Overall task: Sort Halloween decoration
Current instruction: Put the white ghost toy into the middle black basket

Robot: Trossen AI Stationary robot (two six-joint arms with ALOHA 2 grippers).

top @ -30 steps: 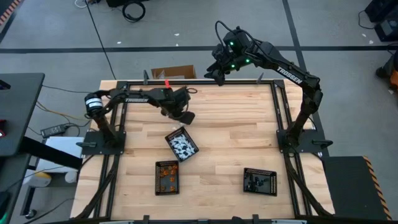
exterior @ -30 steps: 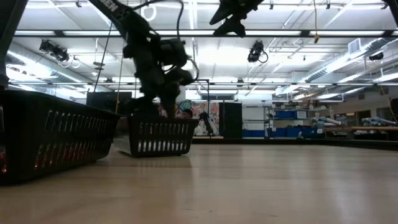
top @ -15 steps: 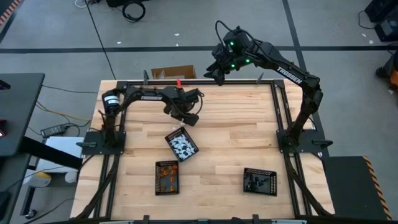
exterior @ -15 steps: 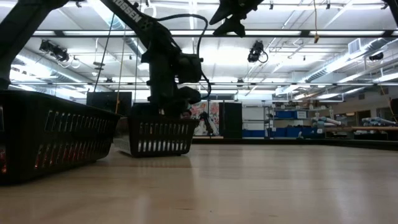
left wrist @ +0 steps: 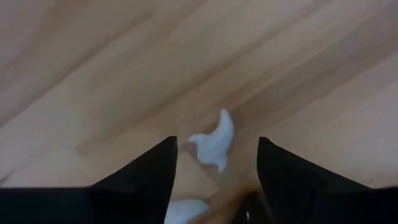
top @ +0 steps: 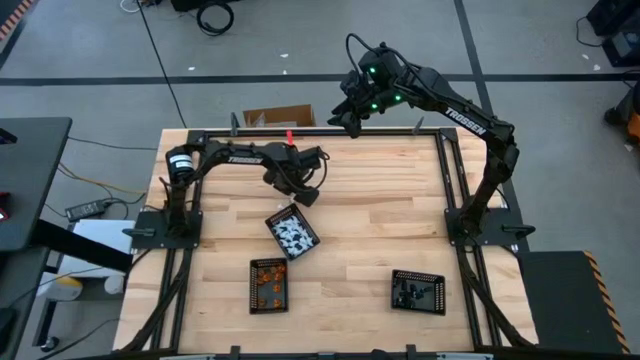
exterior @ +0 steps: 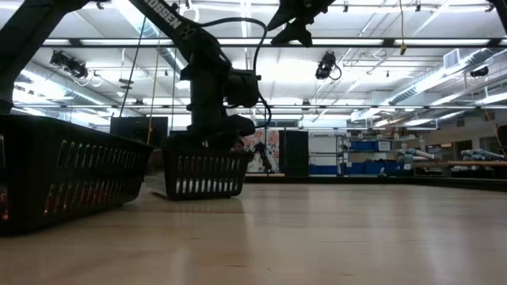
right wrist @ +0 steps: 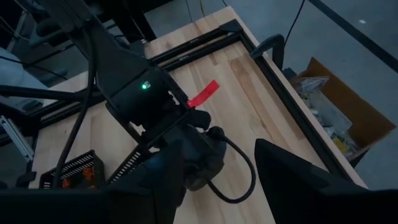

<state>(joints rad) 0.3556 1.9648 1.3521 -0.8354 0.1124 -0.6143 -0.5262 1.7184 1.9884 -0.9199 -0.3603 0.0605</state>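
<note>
Left hand (left wrist: 214,163) open | white piece (left wrist: 214,142) between fingers (on table (left wrist: 93,74))

Second white piece (left wrist: 186,210) cut off at frame edge — shape unreadable, blurred.

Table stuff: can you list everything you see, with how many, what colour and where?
Trays: three, black; one mid-table holding white pieces, one near the front holding orange pieces, one front right holding dark pieces.
White piece: one, on the bare wood between the left gripper's fingers.
Cardboard box: one, brown, on the floor behind the table.
Table: one, light wood, black frame.
Left gripper: black, open, low over the wood behind the middle tray.
Right gripper: black, open, raised over the back edge.
</note>
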